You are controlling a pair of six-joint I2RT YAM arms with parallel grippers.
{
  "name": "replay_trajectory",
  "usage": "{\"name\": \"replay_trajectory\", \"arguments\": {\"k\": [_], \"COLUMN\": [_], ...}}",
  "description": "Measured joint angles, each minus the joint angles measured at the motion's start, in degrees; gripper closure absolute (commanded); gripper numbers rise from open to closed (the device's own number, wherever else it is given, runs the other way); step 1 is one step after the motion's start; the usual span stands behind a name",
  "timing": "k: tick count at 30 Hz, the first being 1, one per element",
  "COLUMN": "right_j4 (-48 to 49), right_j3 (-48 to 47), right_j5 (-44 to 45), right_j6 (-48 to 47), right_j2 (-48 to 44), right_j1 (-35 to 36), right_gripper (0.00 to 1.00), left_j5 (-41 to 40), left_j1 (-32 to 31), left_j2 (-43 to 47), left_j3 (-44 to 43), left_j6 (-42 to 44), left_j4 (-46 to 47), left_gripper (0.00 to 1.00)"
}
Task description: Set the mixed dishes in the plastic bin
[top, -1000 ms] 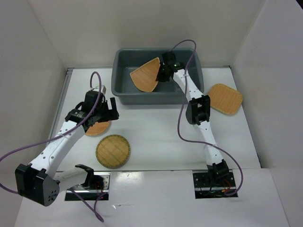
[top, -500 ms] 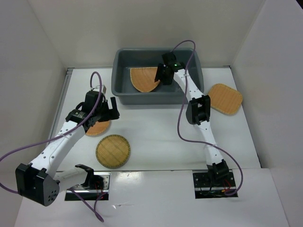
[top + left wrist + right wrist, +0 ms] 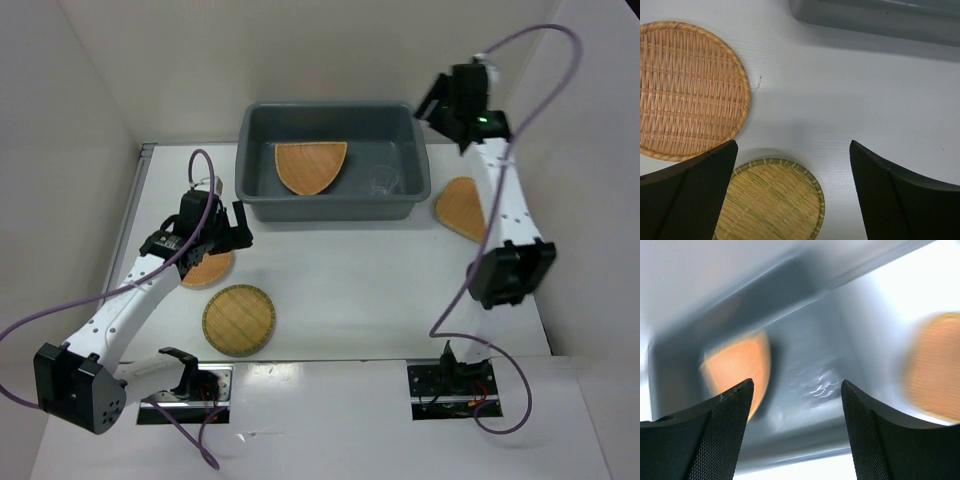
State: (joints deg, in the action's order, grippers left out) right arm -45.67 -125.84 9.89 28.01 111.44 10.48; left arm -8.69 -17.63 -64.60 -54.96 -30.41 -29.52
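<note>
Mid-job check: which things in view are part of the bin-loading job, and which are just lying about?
Job: plastic bin; fan-shaped tray and glass cup inside it; rounded square tray, orange round tray, yellowish round tray outside it.
Lying about: only the purple cables, part of the rig.

Dark grey plastic bin (image 3: pixel 330 208): upright at the desk's far side. Inside it, the fan-shaped wicker tray (image 3: pixel 311 166) lies flat, with the clear glass cup (image 3: pixel 385 181) to its right. Flat on the desk: rounded square tray (image 3: pixel 458 208) just right of the bin; orange round tray (image 3: pixel 208 271) and yellowish round tray (image 3: pixel 239 320) nearer, to the left.
</note>
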Motion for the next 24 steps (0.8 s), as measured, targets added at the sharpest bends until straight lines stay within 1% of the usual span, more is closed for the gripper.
{"name": "replay_trajectory", "arguments": {"k": [2,4,6,8,12,15,16,21,24], "right_j4": [3.93,5.66,6.03,5.66,3.80,3.48,3.43,2.86,1.84], "right_j3": [10.05,17.55,22.60,25.64,28.72,28.76,28.59,25.92,21.84], "right_j5": [1.42,3.02,4.61,6.54,8.59,8.76,8.55,7.13,6.36], "right_j6": [1.70,3.26,4.24,4.79,4.87,4.72,4.68,4.39,4.28], "right_j2": [-9.14,-14.73,-16.81,-16.31,-12.74,-8.07,-6.25,4.46,10.01], "right_j1": [-7.19,-15.41,-22.43,-26.12,-26.21,-25.75,-25.75,-25.35,-24.39], "right_gripper": [0.27,0.29,0.29,0.29,0.29,0.29,0.30,0.32,0.32], "left_j5": [0.00,0.02,0.09,0.44,1.18,1.57,1.75,2.45,2.69], "left_j1": [0.00,0.00,0.00,0.00,0.00,0.02,0.09,0.13,0.15], "left_j2": [0.04,0.07,0.07,0.07,0.11,0.17,0.26,0.72,0.72], "left_j3": [0.02,0.13,0.46,0.90,1.68,1.99,2.05,2.36,2.38], "left_j6": [0.00,0.00,0.02,0.04,0.04,0.04,0.04,0.04,0.04], "left_j4": [0.15,0.31,0.66,0.94,1.25,1.22,1.29,1.29,1.31], "left_gripper": [0.01,0.01,0.01,0.01,0.01,0.01,0.01,0.01,0.01]}}
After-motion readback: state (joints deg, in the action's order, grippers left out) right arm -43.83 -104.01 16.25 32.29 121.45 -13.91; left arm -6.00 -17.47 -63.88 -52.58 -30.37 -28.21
